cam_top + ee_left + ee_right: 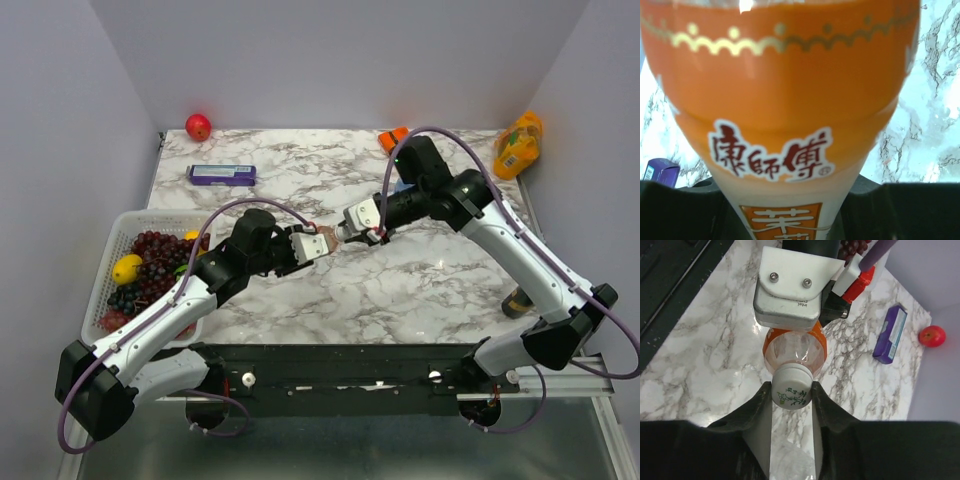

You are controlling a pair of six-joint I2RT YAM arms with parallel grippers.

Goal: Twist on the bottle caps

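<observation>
Right tool pinching whitish cap on orange bottle; left tool clamped on bottle. Basket: grapes, lemon.

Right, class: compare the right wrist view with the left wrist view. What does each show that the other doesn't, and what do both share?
Only the right wrist view: the white cap at the orange bottle's mouth, gripped by the right hand, and a red apple. Only the left wrist view: the red lettering on the bottle's label. Both: the orange bottle, the marble table and the purple box.
</observation>
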